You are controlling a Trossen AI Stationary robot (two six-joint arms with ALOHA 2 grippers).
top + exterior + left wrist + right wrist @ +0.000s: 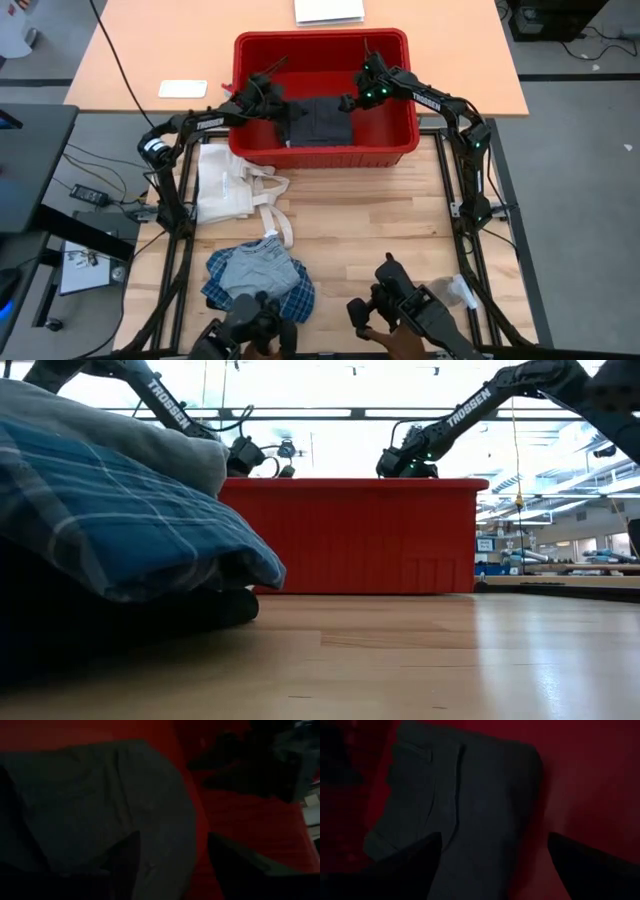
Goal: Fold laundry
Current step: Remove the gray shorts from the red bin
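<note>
Both grippers spread, left gripper [282, 108] and right gripper [347, 103] flanking the folded dark grey garment [318, 122] inside the red bin [325, 157], its long axis unclear, plaid shirt [258, 280] and tote bag [225, 190] on the table [380, 220].

Wooden table [380, 230] carries red bin [400, 150], tote bag [225, 190] (cream), plaid shirt [255, 275].

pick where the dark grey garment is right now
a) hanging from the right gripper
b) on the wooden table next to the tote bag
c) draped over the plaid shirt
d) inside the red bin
d: in the high view the dark grey garment lies folded on the floor of the red bin, between the left gripper and right gripper, both with fingers apart and holding nothing.
</note>
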